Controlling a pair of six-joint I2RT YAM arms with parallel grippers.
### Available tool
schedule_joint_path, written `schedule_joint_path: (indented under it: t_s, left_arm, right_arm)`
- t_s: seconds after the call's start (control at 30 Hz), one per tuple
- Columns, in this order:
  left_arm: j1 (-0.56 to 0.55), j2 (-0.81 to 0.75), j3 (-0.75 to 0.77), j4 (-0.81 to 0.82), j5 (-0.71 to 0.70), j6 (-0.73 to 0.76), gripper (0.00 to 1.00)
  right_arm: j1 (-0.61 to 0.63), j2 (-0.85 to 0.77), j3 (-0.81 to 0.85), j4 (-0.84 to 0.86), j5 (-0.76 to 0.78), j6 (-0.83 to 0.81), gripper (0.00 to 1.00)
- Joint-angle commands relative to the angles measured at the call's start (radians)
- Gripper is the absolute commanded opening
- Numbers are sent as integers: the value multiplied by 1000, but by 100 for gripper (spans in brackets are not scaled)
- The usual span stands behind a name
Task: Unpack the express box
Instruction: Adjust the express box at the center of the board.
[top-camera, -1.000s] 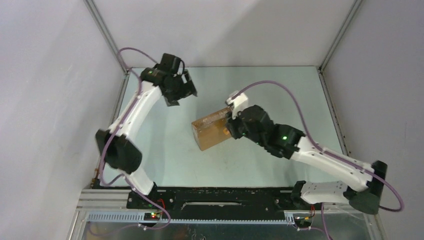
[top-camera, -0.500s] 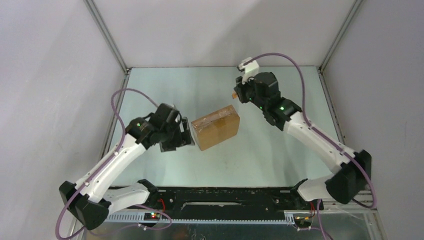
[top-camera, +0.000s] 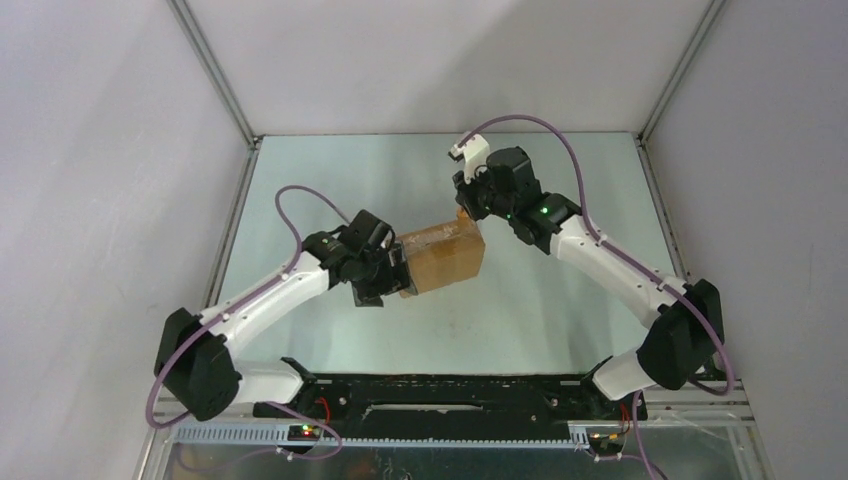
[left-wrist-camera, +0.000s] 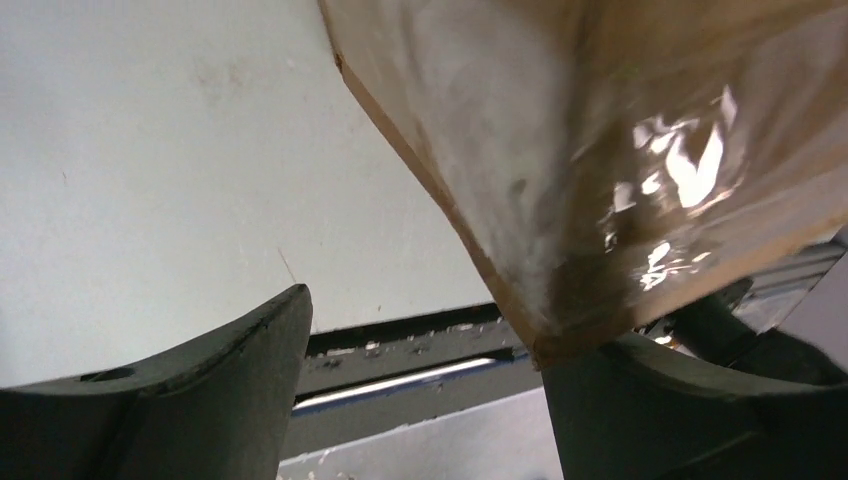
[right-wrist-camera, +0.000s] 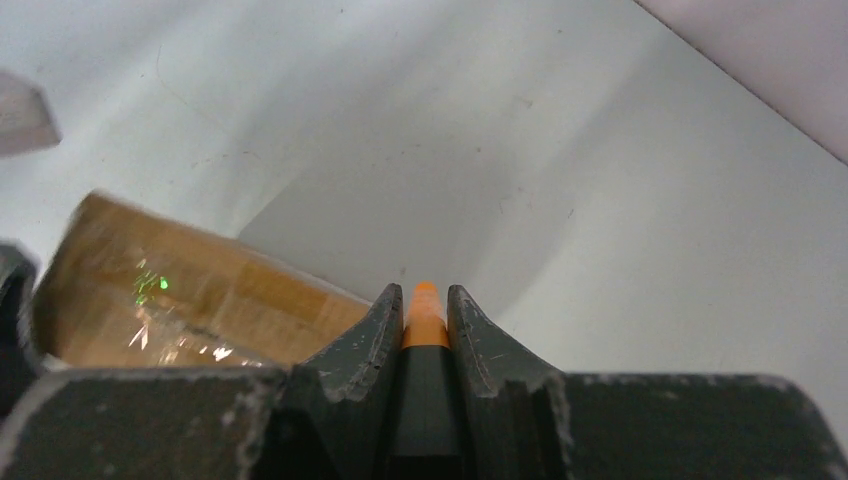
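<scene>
One brown cardboard express box (top-camera: 440, 258), glossy with clear tape (left-wrist-camera: 660, 160), pokes a corner between the left gripper's (top-camera: 395, 278) wide-spread jaws; the right gripper (right-wrist-camera: 425, 292) clamps an orange-tipped utility knife (right-wrist-camera: 424, 322).

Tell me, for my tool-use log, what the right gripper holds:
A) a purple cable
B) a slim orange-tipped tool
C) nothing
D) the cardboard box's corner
B: in the right wrist view the right gripper is shut on a slim orange-tipped tool poking out between its fingers.
</scene>
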Motion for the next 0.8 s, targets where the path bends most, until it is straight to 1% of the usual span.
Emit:
schedule_joint_path:
  t_s: [0.0, 0.03, 0.1, 0.2, 0.3, 0.47, 0.67, 0.77]
  left_arm:
    - [97, 38, 39, 75, -6, 20, 83]
    - [121, 49, 55, 75, -2, 32, 83]
    - [157, 77, 97, 61, -2, 55, 83]
    - [185, 122, 160, 49, -1, 81, 84]
    - [194, 156, 192, 43, -12, 88, 85]
    - [228, 185, 246, 23, -25, 97, 86]
    - [229, 241, 379, -39, -46, 132, 87]
    - [228, 242, 409, -66, -55, 130, 88]
  right_arm:
    - [27, -90, -2, -70, 44, 56, 0]
    - [34, -100, -10, -83, 44, 70, 0]
    - [49, -112, -22, -108, 91, 92, 0]
    - [72, -125, -35, -137, 113, 142, 0]
    - [94, -138, -44, -152, 94, 189, 0]
    - [153, -149, -45, -177, 127, 232, 0]
    - [170, -138, -44, -196, 133, 254, 0]
    - [171, -136, -49, -209, 168, 273, 0]
